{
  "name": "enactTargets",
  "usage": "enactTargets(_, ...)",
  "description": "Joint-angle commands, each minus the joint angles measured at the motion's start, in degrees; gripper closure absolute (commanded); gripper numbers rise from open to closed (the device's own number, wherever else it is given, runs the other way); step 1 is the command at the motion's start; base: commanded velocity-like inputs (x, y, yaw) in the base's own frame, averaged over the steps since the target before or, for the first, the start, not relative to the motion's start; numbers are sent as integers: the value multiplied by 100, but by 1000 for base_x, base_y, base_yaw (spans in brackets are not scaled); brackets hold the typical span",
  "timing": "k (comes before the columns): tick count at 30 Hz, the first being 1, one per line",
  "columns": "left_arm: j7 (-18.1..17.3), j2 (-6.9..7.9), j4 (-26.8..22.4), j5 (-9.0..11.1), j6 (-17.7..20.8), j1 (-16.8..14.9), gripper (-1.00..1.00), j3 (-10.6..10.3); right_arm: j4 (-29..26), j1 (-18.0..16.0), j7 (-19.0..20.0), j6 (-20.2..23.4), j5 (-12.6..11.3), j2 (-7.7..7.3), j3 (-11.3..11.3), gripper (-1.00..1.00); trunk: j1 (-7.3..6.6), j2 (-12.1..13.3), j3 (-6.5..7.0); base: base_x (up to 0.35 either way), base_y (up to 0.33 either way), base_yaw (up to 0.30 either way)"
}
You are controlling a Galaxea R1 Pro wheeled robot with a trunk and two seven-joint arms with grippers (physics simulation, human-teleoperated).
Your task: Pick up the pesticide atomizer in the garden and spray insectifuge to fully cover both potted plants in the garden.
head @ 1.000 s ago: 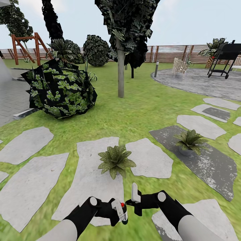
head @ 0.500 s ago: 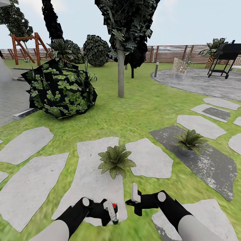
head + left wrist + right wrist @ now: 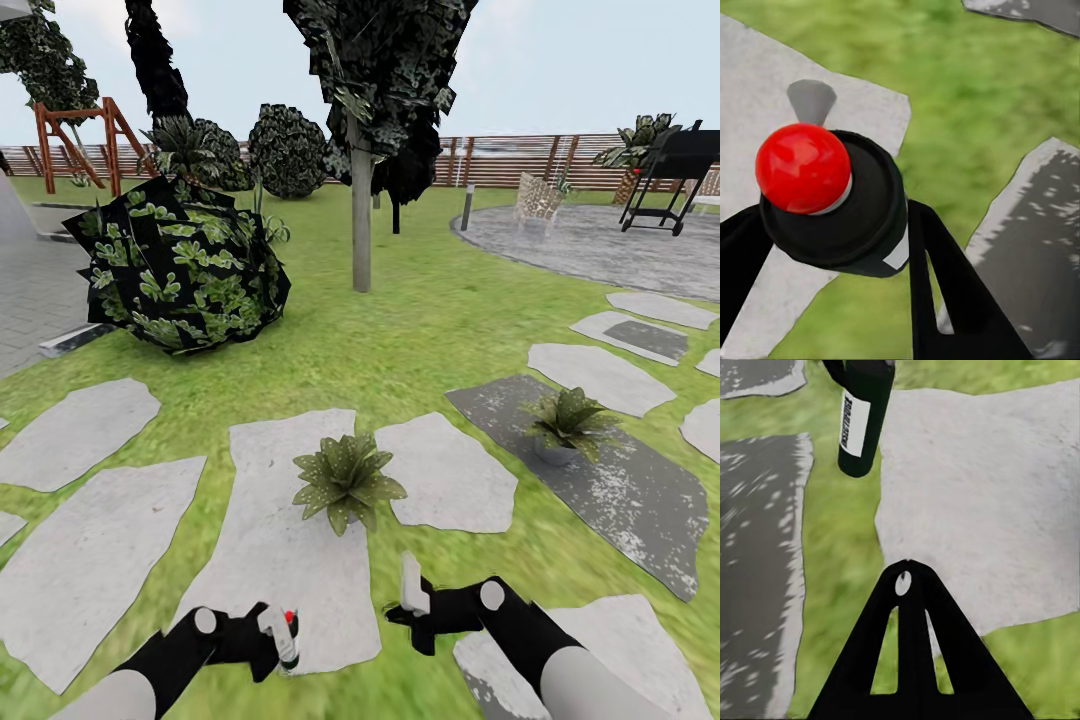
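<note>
The pesticide atomizer (image 3: 285, 640) is a dark bottle with a white label (image 3: 861, 424) and a red knob on top (image 3: 802, 169). My left gripper (image 3: 272, 645) is shut on it, low over a pale stepping stone (image 3: 270, 570); its black fingers (image 3: 945, 277) flank the bottle. One potted plant (image 3: 347, 480) sits just ahead on that stone. The other potted plant (image 3: 567, 420) stands on a dark stone (image 3: 640, 500) to the right. My right gripper (image 3: 410, 592) hovers beside the bottle, its fingertips (image 3: 907, 566) shut with nothing between them.
A big dark leafy bush (image 3: 180, 265) stands at the left, with a tree trunk (image 3: 361, 200) behind the plants. Far off are a brown fence (image 3: 520, 160), a black grill (image 3: 675, 175) on a paved circle, and a wooden swing frame (image 3: 75, 140). Grass surrounds the stones.
My left arm has drawn the atomizer leftward and lower, away from the right gripper. The right gripper has dropped only slightly. The plants have not moved.
</note>
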Motion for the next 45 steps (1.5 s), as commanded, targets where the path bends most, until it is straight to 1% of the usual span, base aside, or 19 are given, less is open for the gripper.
enactTargets(1, 16, -1, -10, -58, -64, -2, 100, 18, 116, -2, -16, -26, 32, -18, 10, 100, -1, -2, -5, 0, 0, 0)
enactTargets(4, 66, -16, -2, 92, -112, -1, 100, 171, 565, 0, -373, -37, 31, -97, -5, 100, -1, -2, -5, 0, 0, 0)
enactTargets(7, 84, 14, 10, 192, -120, 3, 100, 207, 974, 16, -1352, -42, 7, -363, -6, 100, -1, -2, -5, 0, 0, 0)
enactTargets(8, 89, 13, 30, 232, -121, 6, 100, 210, 1316, 21, -1944, -40, -2, -400, -11, 100, -1, -2, -5, 0, 0, 0)
enactTargets(9, 125, -1, 72, 297, -127, 8, 100, 212, 1876, 36, -2950, -41, -22, -395, -29, 100, -1, -2, -5, 0, 0, 0)
enactTargets(10, 177, -5, 87, 334, -136, 8, 100, 213, 2129, 70, -3526, -58, -43, -382, -49, 100, -1, -2, -5, 0, 0, 0)
enactTargets(11, 318, -13, 101, 405, -170, 8, 100, 213, 2338, 259, -4426, -174, -122, -311, -107, -100, -1, -2, -5, 0, 0, 0)
enactTargets(13, 575, -25, 109, 585, -225, 9, 100, 212, 2480, 781, -5475, -704, -390, -102, -186, -100, -1, -2, -5, 0, 0, 0)
enactTargets(14, 689, -50, 55, 849, -218, 4, 100, 220, 2519, 1033, -5825, -1152, -1105, 13, -209, -100, -1, -2, -5, 0, 0, 0)
enactTargets(15, 822, -53, 99, 1099, -182, 7, 100, 282, 2536, 1099, -5900, -1264, -2101, 31, -214, -100, -1, -2, -5, 0, 0, 0)
enactTargets(17, 1208, -50, 345, 1372, -188, 119, 100, 357, 2547, 1110, -5907, -1280, -2499, 24, -215, -100, -1, -2, -5, 0, 0, 0)
enactTargets(18, 1579, -49, 542, 1596, -214, 241, 100, 377, 2551, 1117, -5907, -1283, -2651, 21, -215, -100, -1, -2, -5, 0, 0, 0)
enactTargets(23, 2762, -14, 819, 2645, -274, 807, 100, 401, 2561, 1169, -5906, -1287, -2807, 25, -214, -100, -1, -2, -5, 0, 0, 0)
enactTargets(24, 2938, -7, 828, 2902, -276, 839, 100, 417, 2562, 1172, -5906, -1287, -2810, 26, -214, -100, -1, -2, -5, 0, 0, 0)
enactTargets(25, 3172, -2, 846, 3328, -294, 872, 100, 463, 2562, 1174, -5906, -1287, -2813, 26, -214, -100, -1, -2, -5, 0, 0, 0)
enactTargets(28, 3425, -31, 919, 3959, -650, 911, 100, 497, 2556, 1177, -5908, -1287, -2809, 20, -215, -100, -1, -2, -5, 0, 0, 0)
enactTargets(34, 3765, -41, 1064, 4194, -1042, 1139, 100, 518, 2564, 1177, -5907, -1287, -2806, 33, -202, -100, -1, -2, -5, 0, 0, 0)
enactTargets(37, 3868, -113, 1073, 4213, -1143, 1157, 100, 519, 2564, 1177, -5906, -1287, -2807, 35, -201, -100, -1, -2, -5, 0, 0, 0)
enactTargets(45, 4101, -119, 1081, 4213, -1185, 1177, 100, 522, 2560, 1177, -5910, -1290, -2815, 58, -205, -100, -1, -2, -5, 0, 0, 0)
